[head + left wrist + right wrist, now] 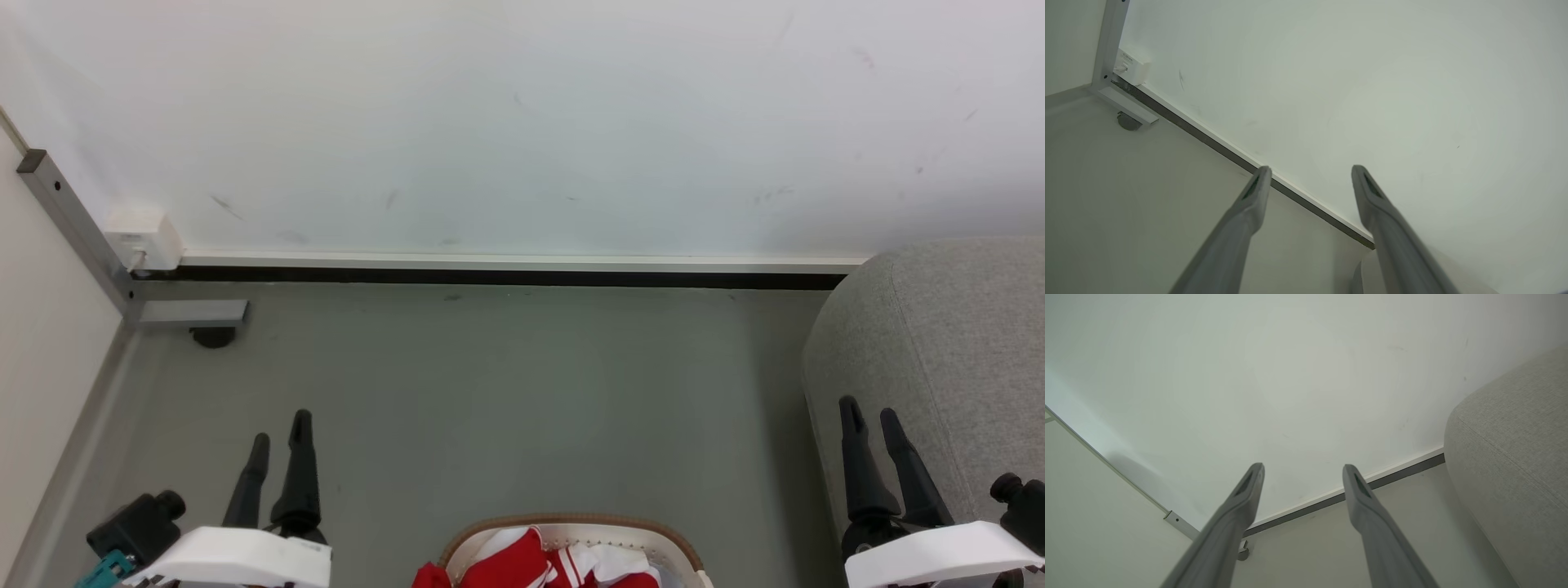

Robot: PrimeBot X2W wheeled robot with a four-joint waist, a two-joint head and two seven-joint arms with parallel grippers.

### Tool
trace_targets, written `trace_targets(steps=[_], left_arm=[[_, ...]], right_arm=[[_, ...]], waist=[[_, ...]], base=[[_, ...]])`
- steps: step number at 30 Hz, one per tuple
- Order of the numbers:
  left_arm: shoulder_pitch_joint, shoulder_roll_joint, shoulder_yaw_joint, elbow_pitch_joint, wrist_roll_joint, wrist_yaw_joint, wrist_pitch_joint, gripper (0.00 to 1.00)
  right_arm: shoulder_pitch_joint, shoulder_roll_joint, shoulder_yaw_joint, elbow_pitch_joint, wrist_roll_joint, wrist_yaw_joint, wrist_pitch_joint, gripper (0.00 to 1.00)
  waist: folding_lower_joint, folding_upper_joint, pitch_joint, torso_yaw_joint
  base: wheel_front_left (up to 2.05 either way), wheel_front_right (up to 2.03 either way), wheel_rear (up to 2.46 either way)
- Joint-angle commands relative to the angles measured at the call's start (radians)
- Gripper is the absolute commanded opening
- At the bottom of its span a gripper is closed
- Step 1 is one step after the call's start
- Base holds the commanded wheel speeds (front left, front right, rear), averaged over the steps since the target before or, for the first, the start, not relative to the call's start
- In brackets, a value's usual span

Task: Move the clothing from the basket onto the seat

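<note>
**Pre-grasp: both hands free, clothing not yet picked**

Nearest me: basket [571,519] at bottom edge of head view, centred btw my two arms. Brown rim shows, rest cut off. Clothing [522,563] lies bunched inside it, red w/ white panels. None on the seat so far.

Left gripper [281,429] at lower left, fingers spread, holding nothing, over bare floor [490,384]. Right gripper [869,411] at lower right, likewise spread & empty, just in front of the seat's side. Both point fwd past the basket, so the clothing sits nearer my body than either set of fingertips and inboard of each. Apart from both, no contact.

Judgement: step = reach for clothing, not begun. Next move prob. needs head/waist bent down to frame the basket, then one gripper drawn back, inward & down over the rim to pinch a fold.

Seat [939,351] stands to my right, near the basket, so the carry looks short. Beyond: baseboard [506,263], wall [522,122].
</note>
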Motion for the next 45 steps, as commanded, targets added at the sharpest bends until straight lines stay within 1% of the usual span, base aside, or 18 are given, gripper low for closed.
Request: trace_targets(steps=[1,8,13,28,45], left_arm=[[-0.006,0.008,-0.005,-0.018,0.055,0.008,-0.016,1.00],[0.004,0.011,-0.022,-0.026,0.149,0.012,-0.035,1.00],[0.007,0.017,-0.033,-0.027,0.202,0.011,-0.045,1.00],[0.022,0.028,-0.055,-0.037,0.356,0.025,-0.084,1.00],[0.033,0.023,-0.063,-0.042,0.497,0.028,-0.121,1.00]], right_arm=[[-0.021,-0.013,0.007,-0.009,-0.058,-0.001,-0.013,1.00],[-0.017,-0.018,0.022,0.011,-0.160,-0.001,-0.033,1.00],[-0.017,-0.018,0.026,0.019,-0.209,-0.001,-0.045,1.00],[-0.018,-0.004,0.031,0.038,-0.372,-0.001,-0.081,1.00],[-0.020,0.011,0.023,0.048,-0.495,-0.002,-0.119,1.00]], waist=[[0.0000,0.0000,0.000,-0.001],[0.0000,0.0000,-0.006,-0.003],[0.0000,0.0000,-0.006,-0.005],[0.0000,0.0000,-0.009,-0.017],[0.0000,0.0000,-0.009,-0.022]], base=[[0.00,0.00,0.00],[0.00,0.00,0.00],[0.00,0.00,0.00],[0.00,0.00,0.00],[0.00,0.00,0.00]])
